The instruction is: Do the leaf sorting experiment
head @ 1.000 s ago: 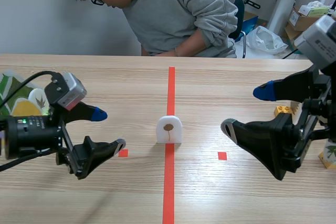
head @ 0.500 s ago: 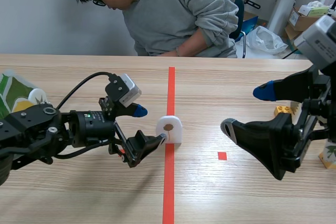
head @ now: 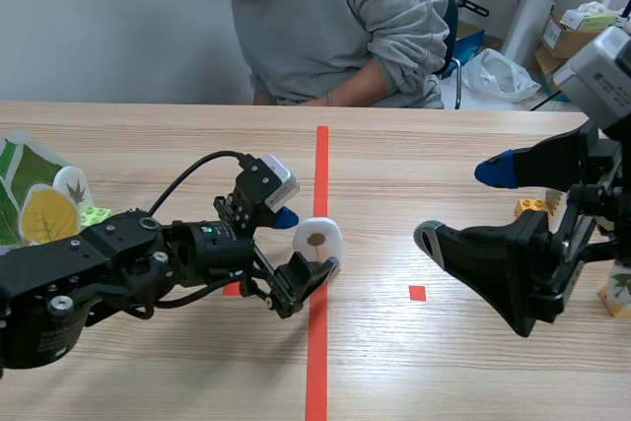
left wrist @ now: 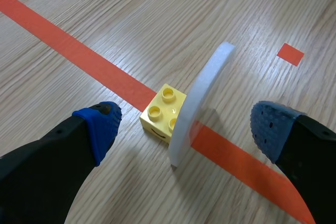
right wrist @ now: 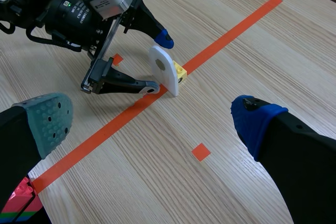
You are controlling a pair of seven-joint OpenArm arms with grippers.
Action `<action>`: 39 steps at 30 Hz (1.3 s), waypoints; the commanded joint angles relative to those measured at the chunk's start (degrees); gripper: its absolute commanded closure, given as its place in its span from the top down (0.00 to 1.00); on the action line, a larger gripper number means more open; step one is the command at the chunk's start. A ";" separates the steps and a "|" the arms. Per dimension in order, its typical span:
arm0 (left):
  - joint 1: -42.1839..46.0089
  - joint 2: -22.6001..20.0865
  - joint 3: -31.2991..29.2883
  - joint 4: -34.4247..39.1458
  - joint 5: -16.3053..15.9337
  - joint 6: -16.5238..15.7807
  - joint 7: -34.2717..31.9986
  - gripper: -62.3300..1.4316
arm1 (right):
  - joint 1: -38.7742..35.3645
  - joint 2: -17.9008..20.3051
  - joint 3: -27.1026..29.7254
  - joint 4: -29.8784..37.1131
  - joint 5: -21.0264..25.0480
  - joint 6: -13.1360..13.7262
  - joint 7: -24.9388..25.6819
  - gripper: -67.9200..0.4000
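Straddling the white leaf card point(left wrist: 202, 103), the left gripper point(left wrist: 186, 124) is held with its fingers wide apart, one pad on either side and neither seen to touch it. The card is stood upright on the red tape line point(left wrist: 79, 56), propped by a small yellow brick point(left wrist: 163, 113) set against one face. The right gripper point(right wrist: 151, 118) is likewise spread, well apart from the card. Toppling is judged the main risk: the thin card could be pushed over or slid if one pad is brought in first, and the brick could be knocked loose.
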 commanded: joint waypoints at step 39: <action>-0.79 1.14 -0.09 0.61 1.73 0.48 -3.17 0.09 | 0.55 -0.02 0.61 0.72 0.96 0.46 1.05 0.92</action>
